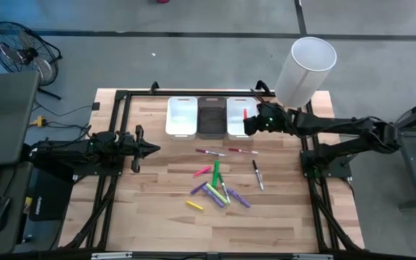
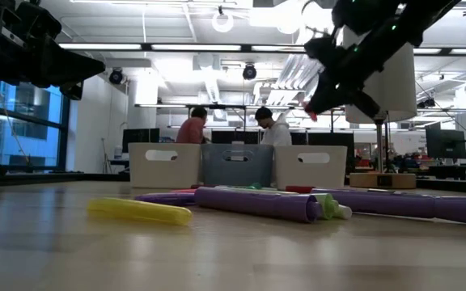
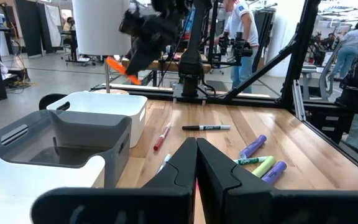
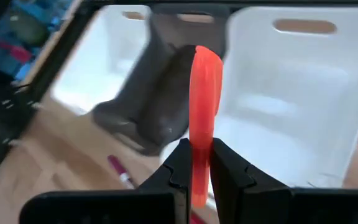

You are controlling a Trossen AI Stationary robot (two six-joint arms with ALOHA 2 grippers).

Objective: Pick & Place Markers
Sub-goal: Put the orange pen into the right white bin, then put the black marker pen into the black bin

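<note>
My right gripper (image 1: pixel 248 123) is shut on an orange marker (image 4: pixel 204 93) and hangs over the near rim of the right white bin (image 1: pixel 237 117). In the left wrist view, the right gripper (image 3: pixel 135 59) shows with the orange marker (image 3: pixel 119 66) slanting up to the left out of it. Several markers (image 1: pixel 217 189) in pink, green, purple and yellow lie flat on the wooden table, with a black one (image 1: pixel 257 175) and two red ones (image 1: pixel 209 152) apart from them. My left gripper (image 1: pixel 153 149) waits shut at the table's left, touching nothing. My right gripper pinches the orange marker between its two fingers near one end (image 4: pixel 199 155). Most of the marker's length sticks out ahead of the fingertips (image 4: pixel 180 163). The fingers slant down toward the bins from the table's right side. The marker is lifted clear, over the right white bin.
Three bins stand side by side at the table's far edge: a white one (image 1: pixel 181 115) on the left, a dark one (image 1: pixel 210 117) in the middle and a white one on the right. A tall white cylinder (image 1: pixel 305 68) stands at the far right corner. People work in the room behind.
</note>
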